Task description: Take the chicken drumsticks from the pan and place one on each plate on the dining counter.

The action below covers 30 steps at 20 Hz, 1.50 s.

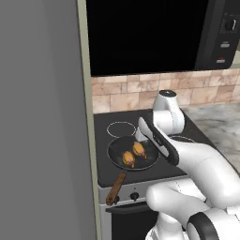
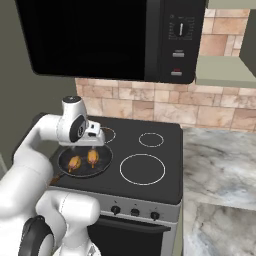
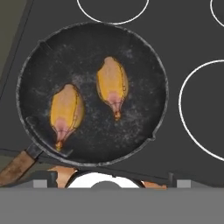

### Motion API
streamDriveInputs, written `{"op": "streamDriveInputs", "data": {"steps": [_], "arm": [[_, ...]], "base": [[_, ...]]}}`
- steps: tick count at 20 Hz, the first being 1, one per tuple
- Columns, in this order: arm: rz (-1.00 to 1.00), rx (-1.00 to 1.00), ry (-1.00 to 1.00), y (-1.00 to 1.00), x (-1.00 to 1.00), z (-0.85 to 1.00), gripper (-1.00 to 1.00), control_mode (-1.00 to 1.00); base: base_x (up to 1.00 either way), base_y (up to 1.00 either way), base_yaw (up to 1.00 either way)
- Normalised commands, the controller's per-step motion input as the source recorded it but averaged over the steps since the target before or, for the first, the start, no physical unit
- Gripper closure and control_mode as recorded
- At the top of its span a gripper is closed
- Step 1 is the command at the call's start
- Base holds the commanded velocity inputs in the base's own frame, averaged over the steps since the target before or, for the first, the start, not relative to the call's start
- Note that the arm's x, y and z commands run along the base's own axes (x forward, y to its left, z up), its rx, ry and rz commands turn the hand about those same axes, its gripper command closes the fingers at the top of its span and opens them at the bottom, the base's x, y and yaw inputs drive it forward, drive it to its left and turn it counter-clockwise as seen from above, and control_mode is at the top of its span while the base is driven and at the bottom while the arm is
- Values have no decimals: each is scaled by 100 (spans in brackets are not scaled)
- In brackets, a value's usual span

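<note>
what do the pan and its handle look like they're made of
The pan looks like dark cast metal, matte with a speckled, grainy surface and a thin grey rim. Its handle looks like wood, brown and streaked. Being a rendering, both are only likely.

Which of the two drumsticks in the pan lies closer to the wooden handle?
The one on the handle side, near the pan rim where the handle joins. The other drumstick sits nearer the pan's middle, toward the burner rings.

Light is even and flat, with no strong shadows or glare. Below the gripper (image 2: 91, 141), the pan (image 3: 89, 94) shows soft and grainy in the hand view. Both base views are slightly blurred, with edges undistorted.
</note>
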Motion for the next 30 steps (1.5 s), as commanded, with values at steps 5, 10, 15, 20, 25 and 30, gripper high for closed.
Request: {"op": "streamDriveInputs", "data": {"steps": [5,10,15,20,25,30], "arm": [[7,-2,0,3,28,-24,-100,-100],[6,-1,0,2,38,-24,-100,-100],[3,-5,2,16,42,-34,-100,-100],[2,-2,0,5,43,-30,-100,-100],[0,0,1,0,50,-20,-100,-100],[2,0,3,0,25,-33,-100,-100]], "base": [[0,0,0],[0,0,0],[0,0,0],[0,0,0],[0,0,0],[0,0,0]]}}
